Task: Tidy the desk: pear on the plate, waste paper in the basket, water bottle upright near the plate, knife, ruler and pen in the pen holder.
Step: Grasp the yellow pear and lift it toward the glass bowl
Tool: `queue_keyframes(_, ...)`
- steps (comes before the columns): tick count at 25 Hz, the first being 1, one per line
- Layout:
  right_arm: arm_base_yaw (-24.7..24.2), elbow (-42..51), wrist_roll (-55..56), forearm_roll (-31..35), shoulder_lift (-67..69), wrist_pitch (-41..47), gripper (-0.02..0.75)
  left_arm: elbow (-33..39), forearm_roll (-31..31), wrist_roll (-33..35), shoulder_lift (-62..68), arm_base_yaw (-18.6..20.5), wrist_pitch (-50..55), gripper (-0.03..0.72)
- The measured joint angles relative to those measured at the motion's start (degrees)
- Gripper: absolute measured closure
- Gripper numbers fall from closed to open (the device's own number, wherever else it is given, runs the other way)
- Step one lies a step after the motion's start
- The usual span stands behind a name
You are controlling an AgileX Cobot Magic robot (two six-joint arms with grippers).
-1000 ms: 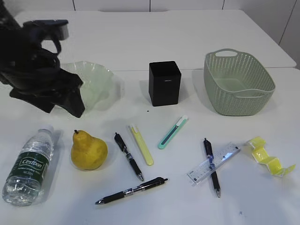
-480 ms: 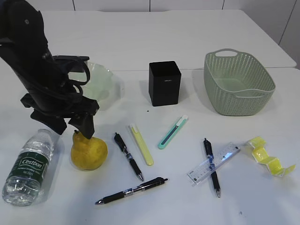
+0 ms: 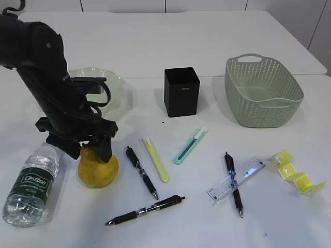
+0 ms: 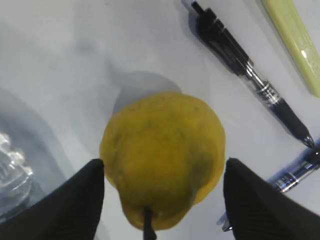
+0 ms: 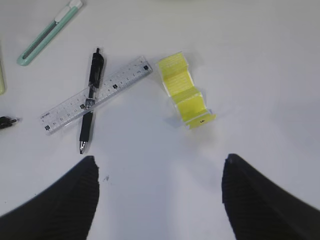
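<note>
The white surface [image 3: 217, 46] carries everything. At its far right stands the sage-green basket [image 3: 262, 93]; the ruffled plate [image 3: 115, 92] sits far left, partly behind the left arm, with the black pen holder [image 3: 181, 91] between them. The water bottle [image 3: 32, 185] lies on its side at the near left. Beside it the pear [image 3: 98, 168] sits with the left hand [image 4: 162, 200] spread apart around it, fingers flanking without clamping. The right hand [image 5: 160, 200] hangs spread apart above the clear ruler [image 5: 95, 95] and crumpled yellow paper [image 5: 184, 95].
</note>
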Motion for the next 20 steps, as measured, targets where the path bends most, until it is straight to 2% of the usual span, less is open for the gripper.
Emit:
queue_keyframes(3, 0.00, -0.10, 0.00, 0.00, 0.00, 0.00, 0.172, 0.00, -0.13, -0.04, 0.47, 0.00, 0.00, 0.183)
queue_keyframes(11, 0.00, -0.10, 0.00, 0.00, 0.34, 0.09, 0.172, -0.12, -0.13, -0.04, 0.47, 0.00, 0.22, 0.361)
queue_keyframes(20, 0.00, -0.10, 0.00, 0.00, 0.59, 0.09, 0.172, -2.21, 0.24, -0.04, 0.47, 0.00, 1.08, 0.394)
